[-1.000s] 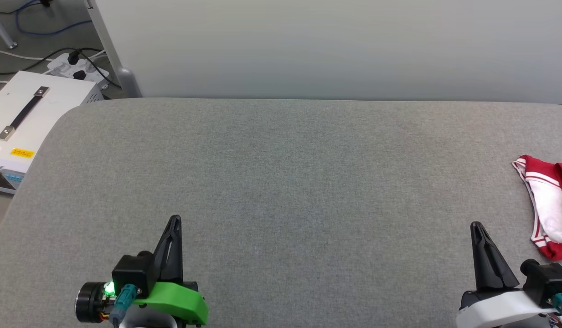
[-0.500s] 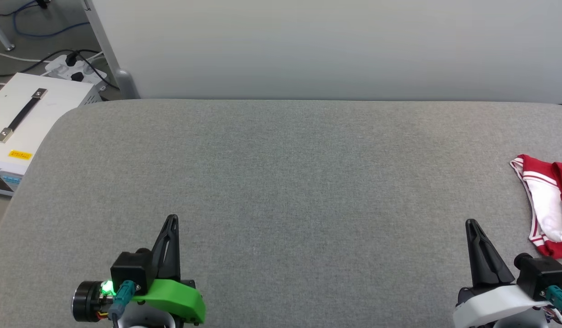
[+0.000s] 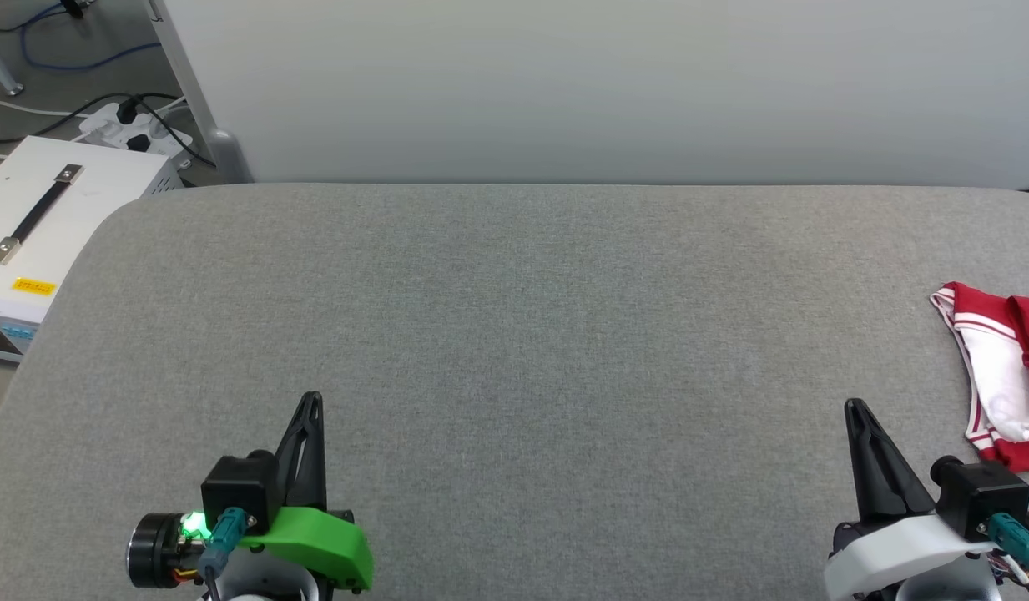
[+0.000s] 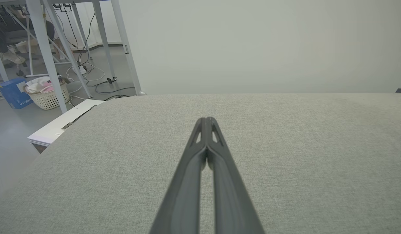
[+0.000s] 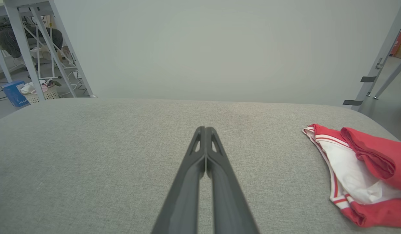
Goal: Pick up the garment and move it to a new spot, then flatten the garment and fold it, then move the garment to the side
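1. Since a second ago the whole head view has slid slightly, so the camera moved. As far as I can tell, both hands and the garment keep their places.
2. The left hand (image 3: pixel 312 401), on a green-shelled wrist with a small green light (image 3: pixel 194 524), is at the near left of the grey fabric desk (image 3: pixel 514 292). Its two dark fingers are pressed together on nothing, and the left wrist view shows the tips meeting.
3. The right hand (image 3: pixel 854 406), on a white-shelled wrist, is at the near right, also closed and empty. Neither hand touches the fabric.
4. The garment (image 3: pixel 994 376) lies folded at the desk's right end, beyond and to the right of the right hand and clear of it.
5. Writing: the white case (image 3: pixel 63 225) beside the desk's left corner, with a black strap handle, carries a yellow label (image 3: pixel 33 286) too small to read. Print on a blue box (image 4: pixel 13 94) is blurred.
6. The head view's border cuts the garment off. The right wrist view shows more of it: a red fold over a white sleeve with red-white striped trim, again cut at the edge.
7. The head view shows a power strip (image 3: pixel 122 125) with black plugs. The left wrist view shows a wicker basket (image 4: pixel 47 96) between grey frame legs.
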Robot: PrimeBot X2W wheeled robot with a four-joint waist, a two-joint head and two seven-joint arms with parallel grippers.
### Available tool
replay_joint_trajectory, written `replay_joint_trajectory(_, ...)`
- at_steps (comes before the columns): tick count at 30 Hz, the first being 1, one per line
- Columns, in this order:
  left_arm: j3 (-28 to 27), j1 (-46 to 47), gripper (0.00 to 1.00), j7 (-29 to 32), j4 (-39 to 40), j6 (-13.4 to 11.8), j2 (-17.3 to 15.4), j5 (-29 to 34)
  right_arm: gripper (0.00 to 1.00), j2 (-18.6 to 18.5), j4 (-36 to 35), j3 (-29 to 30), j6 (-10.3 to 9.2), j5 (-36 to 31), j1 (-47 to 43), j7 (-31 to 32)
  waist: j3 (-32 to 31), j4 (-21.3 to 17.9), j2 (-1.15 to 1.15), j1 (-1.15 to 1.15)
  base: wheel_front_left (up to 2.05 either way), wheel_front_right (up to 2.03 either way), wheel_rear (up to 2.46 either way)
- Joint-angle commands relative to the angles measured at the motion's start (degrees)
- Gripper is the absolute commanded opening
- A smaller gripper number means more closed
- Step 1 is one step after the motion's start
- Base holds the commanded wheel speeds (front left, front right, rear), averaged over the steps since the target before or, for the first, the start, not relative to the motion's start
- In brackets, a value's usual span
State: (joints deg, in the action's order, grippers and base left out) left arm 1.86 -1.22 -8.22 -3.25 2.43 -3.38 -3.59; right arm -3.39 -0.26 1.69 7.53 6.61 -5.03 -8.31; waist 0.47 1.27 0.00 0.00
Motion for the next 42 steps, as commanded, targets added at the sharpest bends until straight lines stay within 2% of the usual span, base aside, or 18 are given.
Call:
replay_joint_trajectory(1,-0.15,0.48,0.0,0.3,0.25,-0.51,0.22,0.59,0.0,0.14,0.06,-0.14,-0.02,-0.71,1.25,0.36,-0.01,-0.03,0.0,0.0,0.0,0.0,0.0)
replay_joint_trajectory(42,-1.22,0.94,0.0,5.25,2.12,-1.71,0.4,2.46,0.0,0.37,0.19,-1.11,-0.03,-4.39,3.61,5.32,-0.29,-0.8,0.0,0.0,0.0,0.0,0.0)
